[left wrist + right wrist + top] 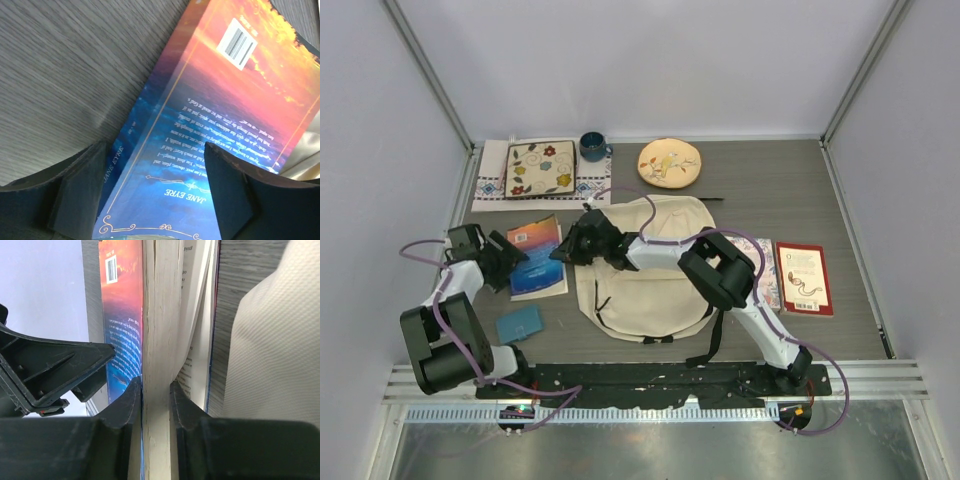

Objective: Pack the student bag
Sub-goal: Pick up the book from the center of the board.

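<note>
The right fingers (124,407) clench a wad of pages of the book (210,100), at 9 o'clock of the student bag (650,285). The left fingers (75,187) straddle its spine, released.

The book (210,100) runs off the bottom and right edges of the left wrist view, its small print too blurred to read. From above, the right arm (720,265) covers part of the bag (640,290) and part of a patterned book (772,272).
</note>
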Tool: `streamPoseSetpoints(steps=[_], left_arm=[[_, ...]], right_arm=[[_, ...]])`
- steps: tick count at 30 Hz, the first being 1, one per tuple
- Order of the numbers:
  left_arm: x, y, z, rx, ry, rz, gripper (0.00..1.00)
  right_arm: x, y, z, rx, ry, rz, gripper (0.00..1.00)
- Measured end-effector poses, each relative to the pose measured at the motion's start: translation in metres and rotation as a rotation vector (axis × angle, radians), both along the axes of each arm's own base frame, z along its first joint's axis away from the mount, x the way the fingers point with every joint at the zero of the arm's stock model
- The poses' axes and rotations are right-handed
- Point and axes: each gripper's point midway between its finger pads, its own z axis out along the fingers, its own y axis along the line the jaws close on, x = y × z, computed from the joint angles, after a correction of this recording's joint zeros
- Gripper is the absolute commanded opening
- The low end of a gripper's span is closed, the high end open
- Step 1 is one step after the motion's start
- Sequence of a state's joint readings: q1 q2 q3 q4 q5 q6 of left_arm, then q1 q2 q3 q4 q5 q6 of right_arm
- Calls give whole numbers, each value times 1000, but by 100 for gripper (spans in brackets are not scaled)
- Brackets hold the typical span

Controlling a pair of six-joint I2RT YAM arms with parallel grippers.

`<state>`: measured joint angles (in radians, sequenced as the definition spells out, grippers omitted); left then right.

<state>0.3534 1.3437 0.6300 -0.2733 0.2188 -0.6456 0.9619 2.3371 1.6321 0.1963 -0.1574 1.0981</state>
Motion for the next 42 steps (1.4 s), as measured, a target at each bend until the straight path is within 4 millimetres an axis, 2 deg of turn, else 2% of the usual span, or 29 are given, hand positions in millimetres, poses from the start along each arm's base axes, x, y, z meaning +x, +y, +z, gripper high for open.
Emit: streamPoseSetpoints(steps=[5, 8, 15, 18, 23, 27, 32, 38, 42], left_arm=[[-7, -3, 12, 2, -4, 2, 94], [-9, -2, 32, 17, -27, 8, 100], [8, 5, 123, 96, -227, 11, 100], [9, 7, 145, 119, -273, 14, 100], [4, 5, 147, 112, -254, 14, 100], [1, 4, 147, 104, -238, 15, 100], [3, -1, 161, 86, -272, -8, 100], [2, -18, 174, 17, -323, -53, 100], [5, -37, 192, -72, -404, -105, 100]], right_arm=[[-4, 2, 2, 20, 4, 20, 1], [-8, 0, 2, 45, 17, 23, 1], [-13, -16, 21, 84, 25, 30, 1], [-12, -23, 34, 98, 20, 27, 1], [-12, -33, 58, 126, 3, 22, 1], [-7, -39, 88, 177, -21, 10, 1], [-6, -52, 129, 254, -52, 0, 1], [-10, -80, 171, 314, -100, -18, 1], [-19, -106, 193, 331, -134, -29, 1]])
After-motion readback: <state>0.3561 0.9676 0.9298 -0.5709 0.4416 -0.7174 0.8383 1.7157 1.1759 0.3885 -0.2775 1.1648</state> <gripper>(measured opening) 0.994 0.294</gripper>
